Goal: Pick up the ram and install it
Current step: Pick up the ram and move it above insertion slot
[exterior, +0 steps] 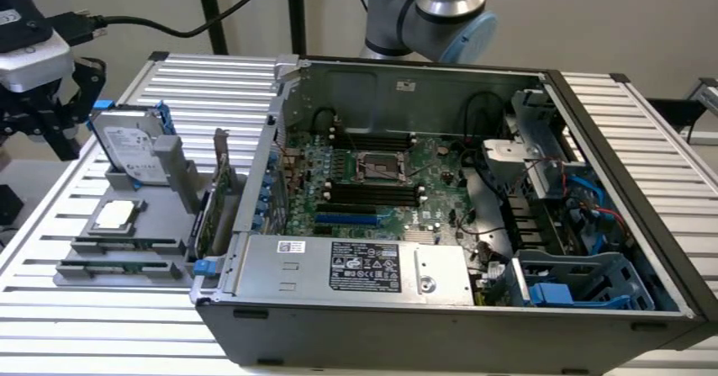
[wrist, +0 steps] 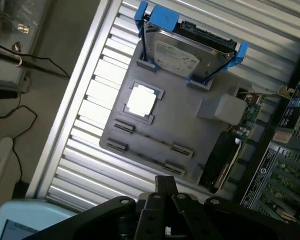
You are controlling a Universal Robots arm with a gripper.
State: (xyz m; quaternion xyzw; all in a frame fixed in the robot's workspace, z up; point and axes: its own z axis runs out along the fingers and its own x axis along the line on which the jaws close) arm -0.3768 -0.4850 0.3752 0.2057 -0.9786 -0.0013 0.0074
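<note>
Two ram sticks (exterior: 124, 245) lie on edge in the slots of a grey parts holder (exterior: 168, 225) on the exterior view's left, beside the open computer case (exterior: 449, 309). In the wrist view one ram stick (wrist: 151, 140) shows as a thin dark line between its end clips. My gripper (exterior: 50, 136) hangs above and to the left of the holder, apart from it. Its fingers (wrist: 161, 186) are pressed together with nothing between them. The motherboard's black memory slots (exterior: 371, 193) run across the middle of the case.
The holder also carries a silver hard drive with blue rails (exterior: 126, 145), a square processor chip (exterior: 114, 216) and an upright expansion card (exterior: 213, 199). Cables (exterior: 146, 23) trail behind the gripper. The ribbed metal table (exterior: 101, 325) surrounds the case. A power supply (exterior: 359, 267) sits at the case front.
</note>
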